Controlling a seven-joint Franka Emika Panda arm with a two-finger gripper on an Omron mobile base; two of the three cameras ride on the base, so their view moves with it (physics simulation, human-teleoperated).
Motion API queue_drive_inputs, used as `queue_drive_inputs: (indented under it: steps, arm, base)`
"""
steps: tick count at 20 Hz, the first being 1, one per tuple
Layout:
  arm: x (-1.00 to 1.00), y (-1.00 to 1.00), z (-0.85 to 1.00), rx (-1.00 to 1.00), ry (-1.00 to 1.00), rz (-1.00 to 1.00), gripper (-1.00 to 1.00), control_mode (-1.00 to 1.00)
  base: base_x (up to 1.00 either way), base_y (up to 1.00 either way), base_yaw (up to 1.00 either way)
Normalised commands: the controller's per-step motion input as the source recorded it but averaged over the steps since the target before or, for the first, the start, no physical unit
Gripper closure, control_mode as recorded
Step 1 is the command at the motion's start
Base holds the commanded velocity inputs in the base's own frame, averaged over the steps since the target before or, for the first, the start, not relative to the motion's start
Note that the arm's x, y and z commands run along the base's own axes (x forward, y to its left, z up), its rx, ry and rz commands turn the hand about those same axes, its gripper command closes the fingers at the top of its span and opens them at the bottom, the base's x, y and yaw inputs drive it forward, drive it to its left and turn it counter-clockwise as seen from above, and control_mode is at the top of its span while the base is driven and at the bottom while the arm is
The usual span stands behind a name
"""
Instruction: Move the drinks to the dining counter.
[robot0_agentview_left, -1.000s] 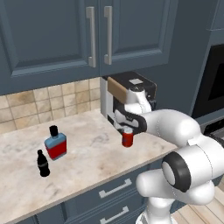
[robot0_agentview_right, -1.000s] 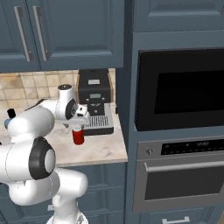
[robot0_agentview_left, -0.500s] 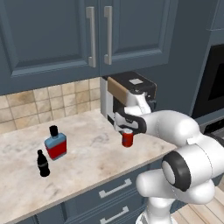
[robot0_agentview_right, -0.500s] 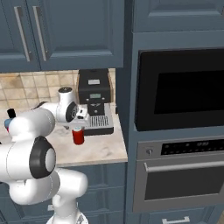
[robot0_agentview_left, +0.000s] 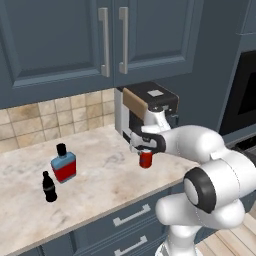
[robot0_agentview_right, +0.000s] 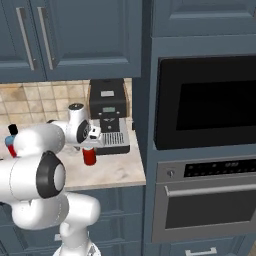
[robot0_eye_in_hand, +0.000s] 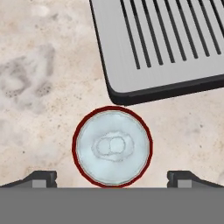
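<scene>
One round red can (robot0_eye_in_hand: 112, 146), silver lid, likely metal

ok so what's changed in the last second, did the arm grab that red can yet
No grab yet. The gripper has sunk slightly over the red can, jaws open on either side of its silver top, touching nothing. The can, the blue bottle and the small black bottle stayed put on the counter.
</scene>
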Motion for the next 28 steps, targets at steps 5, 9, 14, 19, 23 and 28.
queue_drive_inputs:
  steps: [5, 9, 14, 19, 23, 28]
  arm:
    - [0.14, 0.0, 0.0, 0.0, 0.0, 0.0, -1.0, -1.0]
    - [0.02, 0.0, 0.0, 0.01, 0.04, 0.0, -1.0, -1.0]
    - [0.0, 0.0, -0.09, 0.01, 0.05, 0.0, -1.0, -1.0]
    - [0.0, 0.0, -0.27, 0.0, 0.02, 0.0, -1.0, -1.0]
    - [0.0, 0.0, -0.21, 0.0, 0.0, 0.0, -1.0, -1.0]
    - [0.0, 0.0, 0.0, 0.0, 0.0, 0.0, -1.0, -1.0]
  base:
    - [0.0, 0.0, 0.0]
    - [0.0, 0.0, 0.0]
    - [0.0, 0.0, 0.0]
    - [0.0, 0.0, 0.0]
    - [0.0, 0.0, 0.0]
    - [0.0, 0.0, 0.0]
